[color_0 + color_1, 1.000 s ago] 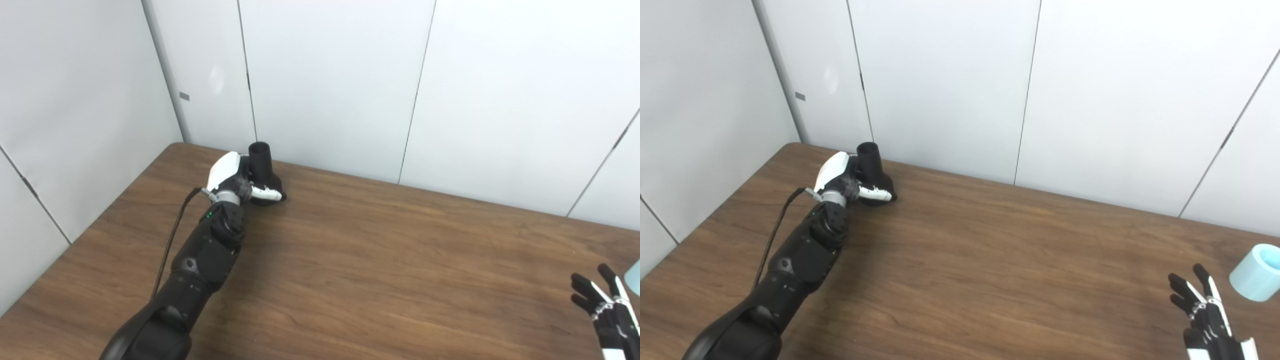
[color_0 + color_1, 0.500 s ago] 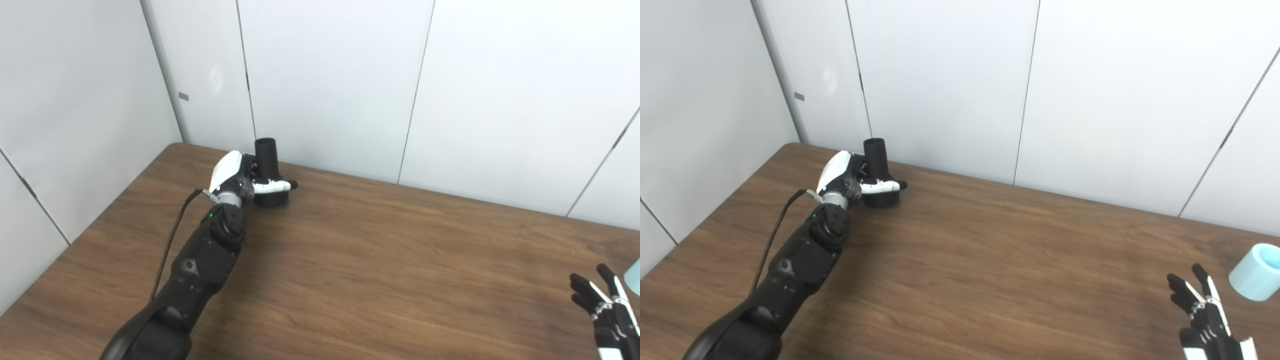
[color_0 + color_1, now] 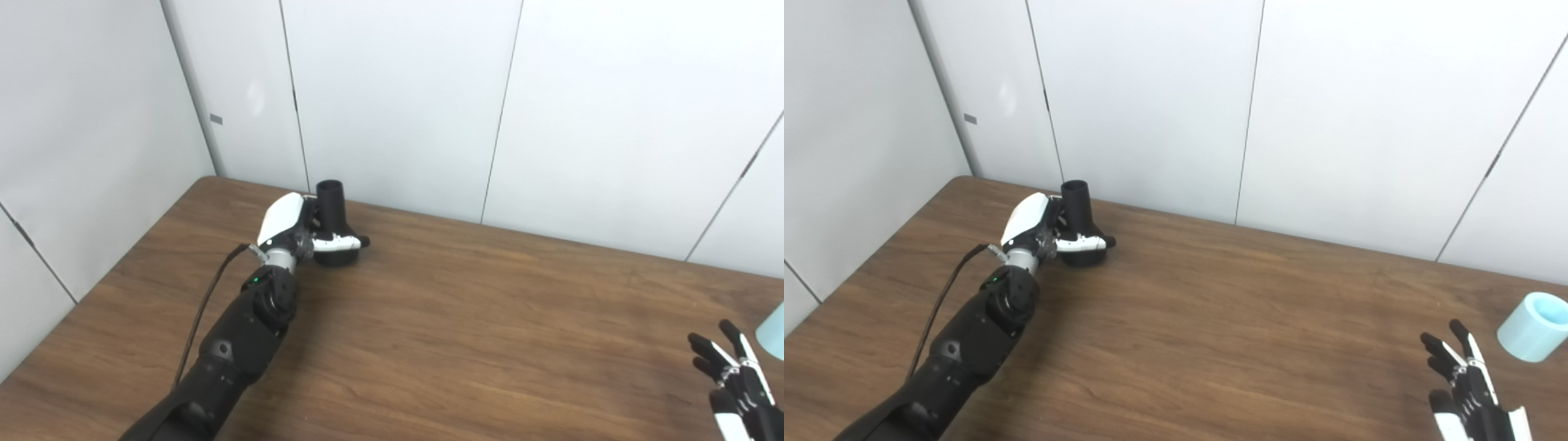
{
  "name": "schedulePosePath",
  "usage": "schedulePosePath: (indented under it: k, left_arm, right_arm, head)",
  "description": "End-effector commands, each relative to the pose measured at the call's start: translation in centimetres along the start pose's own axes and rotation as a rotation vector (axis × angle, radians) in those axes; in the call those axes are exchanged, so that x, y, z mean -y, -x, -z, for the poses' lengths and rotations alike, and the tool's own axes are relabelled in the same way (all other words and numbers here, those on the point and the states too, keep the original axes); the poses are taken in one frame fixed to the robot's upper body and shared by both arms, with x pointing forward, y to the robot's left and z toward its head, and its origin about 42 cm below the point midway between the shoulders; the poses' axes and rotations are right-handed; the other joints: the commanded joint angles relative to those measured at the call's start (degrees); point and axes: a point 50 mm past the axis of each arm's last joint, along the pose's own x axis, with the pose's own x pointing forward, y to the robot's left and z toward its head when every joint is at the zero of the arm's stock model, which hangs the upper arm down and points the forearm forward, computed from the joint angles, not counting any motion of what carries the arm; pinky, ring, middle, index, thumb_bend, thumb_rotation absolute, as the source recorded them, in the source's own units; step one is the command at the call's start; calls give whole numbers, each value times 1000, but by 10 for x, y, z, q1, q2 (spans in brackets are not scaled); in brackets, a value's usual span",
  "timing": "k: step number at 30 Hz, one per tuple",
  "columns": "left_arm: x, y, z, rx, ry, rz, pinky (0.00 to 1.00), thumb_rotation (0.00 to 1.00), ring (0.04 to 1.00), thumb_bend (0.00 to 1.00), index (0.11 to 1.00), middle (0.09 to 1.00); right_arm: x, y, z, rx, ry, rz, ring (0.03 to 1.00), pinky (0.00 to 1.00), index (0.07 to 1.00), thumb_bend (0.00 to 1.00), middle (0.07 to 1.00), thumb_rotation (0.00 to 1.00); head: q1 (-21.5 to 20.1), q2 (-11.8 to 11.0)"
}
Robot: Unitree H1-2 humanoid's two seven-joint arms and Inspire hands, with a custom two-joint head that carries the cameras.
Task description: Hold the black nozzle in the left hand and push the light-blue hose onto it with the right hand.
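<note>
The black nozzle (image 3: 1079, 226) stands at the far left of the wooden table (image 3: 1225, 331), narrow neck up and flared base down, near the white wall panels (image 3: 1151, 104). The left hand (image 3: 1041, 229) wraps it from the side, thumb laid across the front of the flare — a grip that looks meant to leave the open neck free for the hose. Whether the base rests on the wood or is just clear of it cannot be told.

The light-blue hose (image 3: 1532, 335), a short stub on end, sits far right, well apart from the nozzle. The right hand (image 3: 1470, 392) hovers near it, fingers spread and holding nothing — probably waiting to reach.

In the left eye view the hose is cut to a sliver at the frame edge; the left hand's far-side fingers are hidden behind the nozzle.
</note>
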Motion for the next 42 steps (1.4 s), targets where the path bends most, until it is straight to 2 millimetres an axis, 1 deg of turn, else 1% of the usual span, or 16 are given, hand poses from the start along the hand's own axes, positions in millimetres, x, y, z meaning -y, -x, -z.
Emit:
schedulePosePath:
  k: [1, 3, 8, 11, 14, 16, 17, 20, 27, 29, 32, 35, 37, 38, 40, 42]
  left_arm:
    - [-3, 4, -2, 12, -47, -17, 615, 0, 618, 521, 476, 511]
    - [1, 12, -3, 18, -60, -26, 632, 0, 642, 520, 474, 521]
    - [15, 35, -2, 52, -48, -53, 580, 0, 614, 522, 484, 509]
    - [20, 48, -6, 88, -29, -65, 608, 0, 631, 519, 471, 529]
    - [26, 63, -12, 116, -11, -80, 630, 0, 655, 522, 477, 512]
    - [27, 70, -16, 125, 19, -82, 582, 0, 644, 524, 485, 498]
    - [29, 74, -19, 136, 31, -82, 571, 0, 641, 524, 485, 496]
    - [33, 91, -38, 156, 90, -75, 508, 0, 563, 525, 496, 443]
    - [44, 118, -73, 170, 130, -22, 479, 0, 554, 521, 477, 514]
    - [48, 124, -80, 192, 125, -10, 534, 0, 585, 521, 476, 517]
    - [54, 131, -89, 241, 120, -4, 552, 0, 601, 522, 476, 513]
    - [60, 137, -97, 267, 127, 20, 561, 0, 618, 523, 480, 507]
    - [62, 139, -100, 285, 119, 28, 646, 0, 658, 524, 482, 499]
    - [63, 140, -103, 316, 111, 31, 663, 0, 665, 524, 483, 498]
    - [66, 143, -106, 373, 101, 29, 840, 0, 648, 524, 489, 486]
    - [68, 145, -108, 418, 102, 24, 891, 0, 636, 524, 493, 477]
  right_arm:
    - [-25, 49, 31, -180, -76, 6, 872, 852, 938, 479, 836, 854]
    - [-25, 48, 31, -176, -77, 5, 867, 850, 936, 479, 832, 855]
    - [-25, 47, 32, -177, -81, 10, 856, 841, 930, 478, 825, 854]
    - [-25, 46, 32, -176, -77, 9, 855, 835, 929, 471, 822, 854]
    - [-25, 46, 31, -174, -74, 7, 853, 829, 931, 466, 819, 858]
    - [-25, 46, 31, -175, -78, 6, 856, 834, 933, 469, 818, 856]
    - [-25, 46, 31, -176, -77, 6, 856, 835, 934, 469, 819, 856]
    - [-26, 44, 30, -176, -82, 6, 857, 831, 934, 462, 823, 857]
    - [-31, 40, 29, -180, -100, 18, 848, 825, 933, 465, 812, 861]
    - [-32, 38, 28, -181, -114, 26, 849, 828, 933, 471, 813, 849]
    - [-33, 34, 23, -179, -103, 39, 838, 812, 923, 503, 809, 867]
    - [-33, 26, 16, -158, -142, 47, 843, 855, 926, 520, 797, 860]
    - [-32, 22, 11, -152, -146, 51, 838, 863, 927, 532, 783, 854]
    - [-31, 20, 7, -142, -137, 49, 837, 866, 928, 533, 782, 854]
    - [-27, 16, 1, -121, -114, 42, 844, 861, 932, 550, 778, 883]
    - [-25, 15, -2, -117, -112, 49, 846, 863, 931, 556, 778, 891]
  head:
    - [-1, 1]
    - [-3, 1]
    - [-6, 2]
    - [-10, 3]
    - [-14, 5]
    - [-21, 7]
    - [-24, 7]
    - [-37, 11]
    - [-82, 21]
    - [-94, 24]
    - [-111, 32]
    - [-125, 38]
    - [-133, 41]
    - [-137, 42]
    - [-143, 44]
    - [-149, 47]
